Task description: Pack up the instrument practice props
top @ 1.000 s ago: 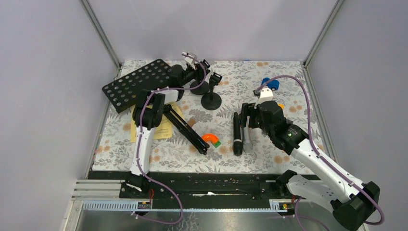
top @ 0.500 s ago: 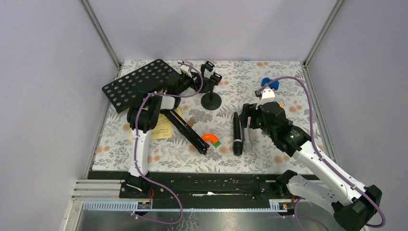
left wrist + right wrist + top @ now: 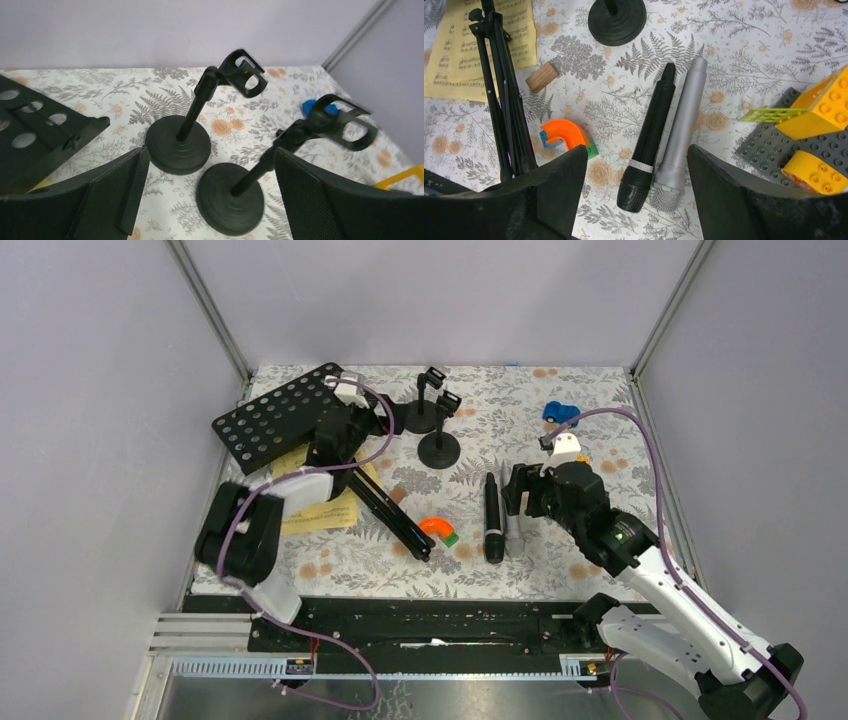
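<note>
Two black round-based mic holders stand upright side by side at the back of the table. My left gripper is open just left of them and holds nothing. The black perforated music rack lies at the back left, its tripod legs folded over the yellow sheet-music pages. The black microphone and the silver microphone lie side by side. My right gripper hangs open above their heads.
An orange curved block lies between the tripod legs and the microphones. A blue toy car sits at the back right. In the right wrist view a wooden peg lies near the pages, and yellow bricks sit on a grey studded plate.
My left gripper has opened and pulled back to the left, away from the mic holders; its elbow swung out left. My right gripper drifted slightly nearer over the microphones.
</note>
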`<state>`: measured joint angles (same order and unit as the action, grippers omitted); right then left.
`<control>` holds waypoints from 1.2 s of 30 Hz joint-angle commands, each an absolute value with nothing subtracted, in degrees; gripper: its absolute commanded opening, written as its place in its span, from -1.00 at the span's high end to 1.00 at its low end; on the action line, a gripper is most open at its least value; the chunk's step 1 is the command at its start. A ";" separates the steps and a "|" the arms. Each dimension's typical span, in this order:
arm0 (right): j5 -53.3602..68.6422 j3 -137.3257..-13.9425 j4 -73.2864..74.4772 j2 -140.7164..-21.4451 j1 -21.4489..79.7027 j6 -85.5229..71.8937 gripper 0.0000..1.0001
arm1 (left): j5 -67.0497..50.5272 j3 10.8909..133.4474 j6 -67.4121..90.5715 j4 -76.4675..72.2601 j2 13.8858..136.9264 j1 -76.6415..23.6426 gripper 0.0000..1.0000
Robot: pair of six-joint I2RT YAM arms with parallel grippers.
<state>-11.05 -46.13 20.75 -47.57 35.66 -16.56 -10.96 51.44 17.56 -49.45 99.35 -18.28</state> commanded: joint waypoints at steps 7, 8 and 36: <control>-16.77 -47.81 26.51 -39.17 35.33 -15.00 -0.91 | 4.26 50.58 31.68 5.73 62.52 -22.91 -0.97; -18.27 -48.20 26.88 -38.16 35.32 -14.56 -0.94 | 3.20 50.02 30.77 8.42 58.80 -22.94 -0.98; -26.49 -34.44 21.35 -8.19 35.34 -5.04 -0.99 | 16.03 43.57 19.29 29.00 31.48 -22.94 -0.98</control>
